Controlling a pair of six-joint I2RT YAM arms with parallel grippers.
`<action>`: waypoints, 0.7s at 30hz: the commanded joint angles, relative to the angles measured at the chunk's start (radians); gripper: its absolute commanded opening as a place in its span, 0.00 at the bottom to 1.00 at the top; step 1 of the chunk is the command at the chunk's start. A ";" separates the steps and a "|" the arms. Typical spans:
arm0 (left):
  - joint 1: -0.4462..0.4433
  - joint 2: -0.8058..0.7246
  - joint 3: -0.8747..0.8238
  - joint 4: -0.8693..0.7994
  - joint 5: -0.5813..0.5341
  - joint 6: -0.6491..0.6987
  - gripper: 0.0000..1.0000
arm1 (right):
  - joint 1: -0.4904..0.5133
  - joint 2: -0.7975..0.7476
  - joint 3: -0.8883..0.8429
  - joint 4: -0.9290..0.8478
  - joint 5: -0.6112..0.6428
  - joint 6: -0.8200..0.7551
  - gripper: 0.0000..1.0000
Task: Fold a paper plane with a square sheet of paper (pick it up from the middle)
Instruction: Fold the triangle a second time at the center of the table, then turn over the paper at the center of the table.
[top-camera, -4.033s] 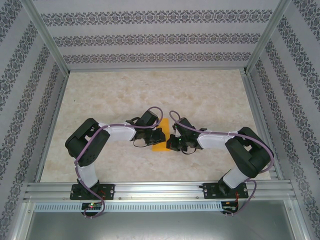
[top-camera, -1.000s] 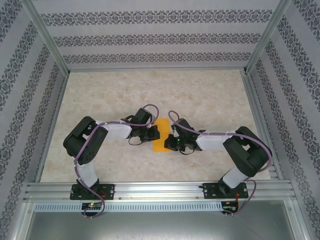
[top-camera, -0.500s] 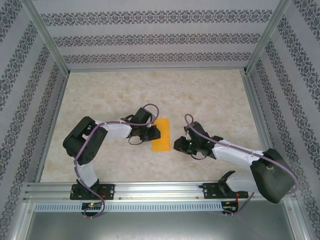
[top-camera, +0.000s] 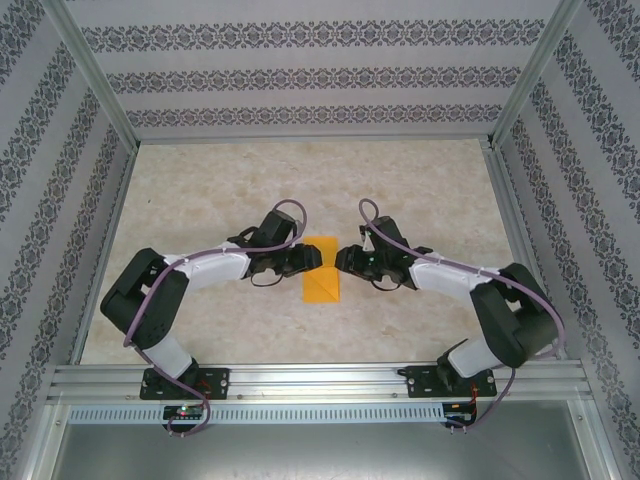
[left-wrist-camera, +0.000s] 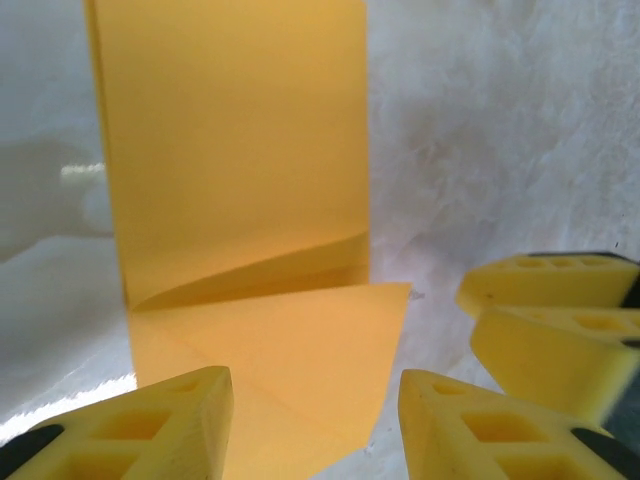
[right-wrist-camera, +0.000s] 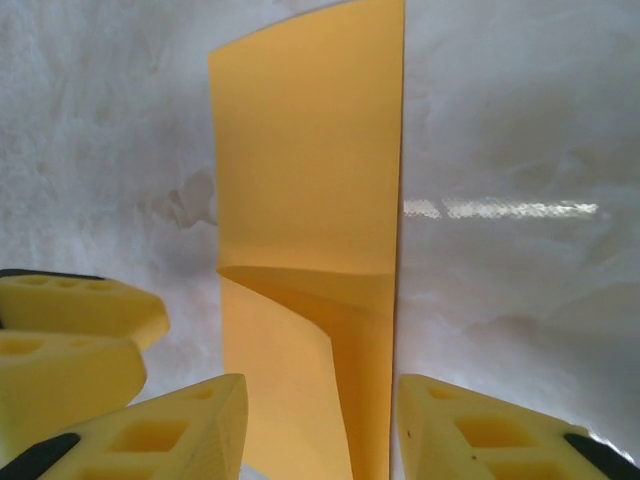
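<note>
The thin orange paper sheet (top-camera: 321, 282), folded into a narrow rectangle, lies flat near the middle of the beige marbled tabletop (top-camera: 250, 190). Its long sides run from the far edge towards the near edge. At its near end a corner flap is folded over and lifts slightly off the layer below.

The left gripper (top-camera: 312, 257) stands at the left side of the sheet's middle and the right gripper (top-camera: 340, 260) at the right side, the two facing each other across the sheet.

In the left wrist view, the yellow fingers of the left gripper (left-wrist-camera: 315, 400) stand apart, gripping nothing, with the flapped end of the sheet (left-wrist-camera: 240, 180) between and ahead of them. The right gripper (right-wrist-camera: 320, 400) is likewise parted and empty beside the middle of the sheet (right-wrist-camera: 310, 180).
</note>
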 joint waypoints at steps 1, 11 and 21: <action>0.002 -0.027 -0.040 0.052 -0.020 -0.027 0.49 | 0.002 0.056 0.029 0.109 -0.079 -0.059 0.42; 0.002 0.004 -0.058 0.088 0.024 -0.050 0.48 | 0.007 0.156 0.046 0.169 -0.125 -0.073 0.25; 0.002 0.054 -0.067 0.149 0.062 -0.070 0.47 | -0.023 0.166 -0.019 0.280 -0.121 -0.031 0.04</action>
